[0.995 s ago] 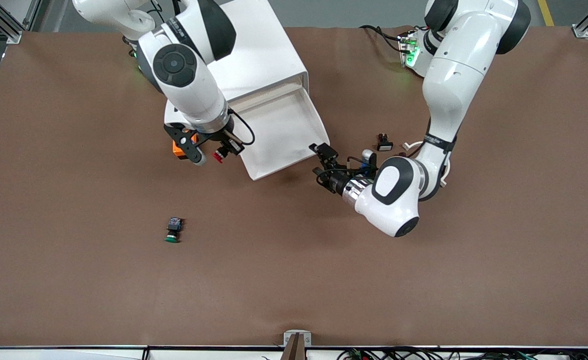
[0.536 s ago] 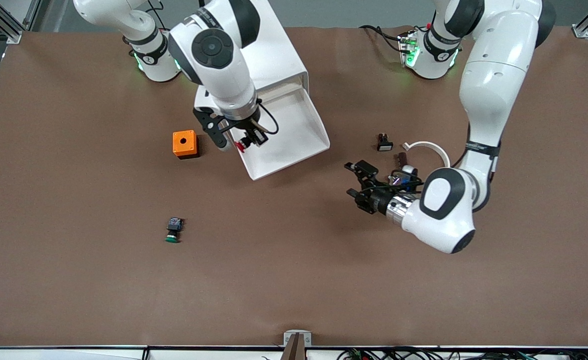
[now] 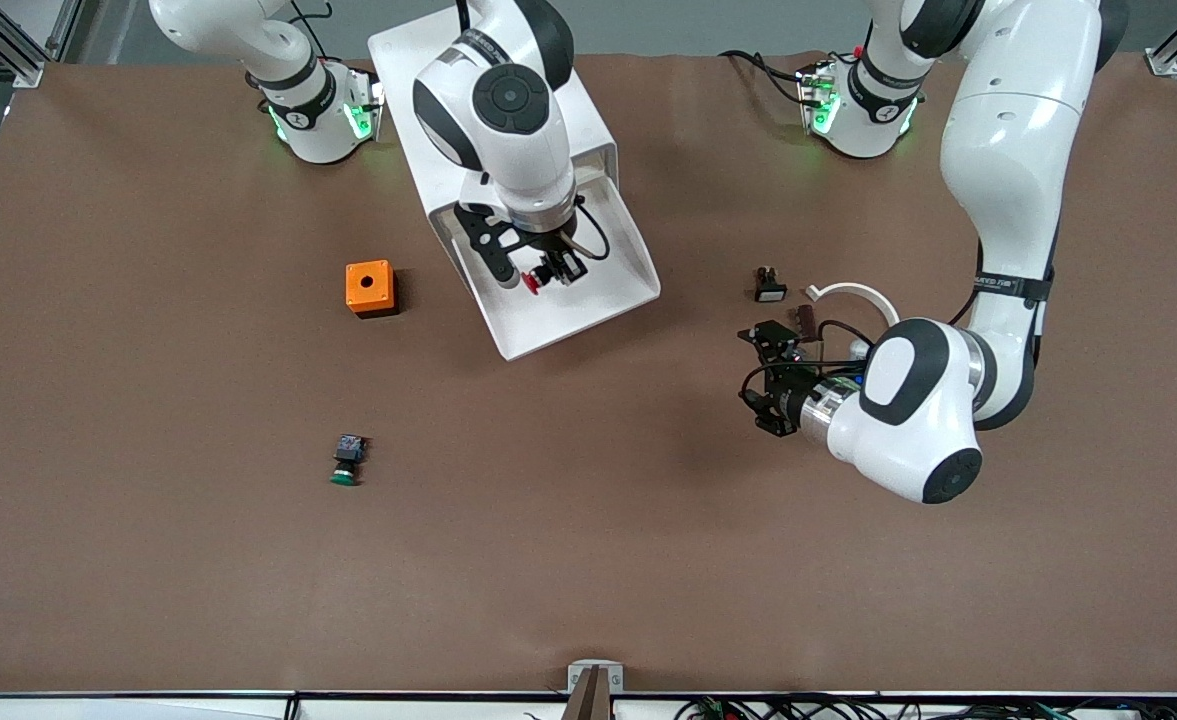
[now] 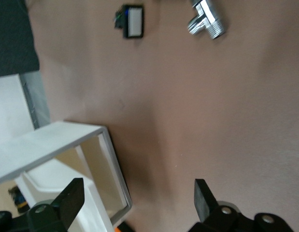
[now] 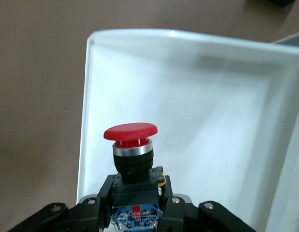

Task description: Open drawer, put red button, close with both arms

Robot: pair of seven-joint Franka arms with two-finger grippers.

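The drawer [image 3: 560,322] stands pulled out of the white cabinet [image 3: 493,100], toward the front camera. My right gripper [image 3: 540,276] is over the open drawer, shut on the red button [image 3: 532,283]. In the right wrist view the red button [image 5: 131,145] sits upright between the fingers by its dark body, red cap outward, above the drawer's white floor [image 5: 202,101]. My left gripper [image 3: 760,378] is open and empty, high over the bare table toward the left arm's end, apart from the drawer. In the left wrist view its fingers [image 4: 72,197] stand wide apart, with the drawer's corner [image 4: 67,140] in sight.
An orange box with a round hole [image 3: 369,288] stands beside the drawer toward the right arm's end. A green-capped switch [image 3: 347,460] lies nearer the front camera. A small black switch [image 3: 770,285], a white ring [image 3: 853,293] and a chrome fitting [image 4: 207,19] lie near my left gripper.
My right gripper has carried the red button from beside the orange box to over the open drawer. My left gripper has drawn back from the drawer toward the left arm's end.
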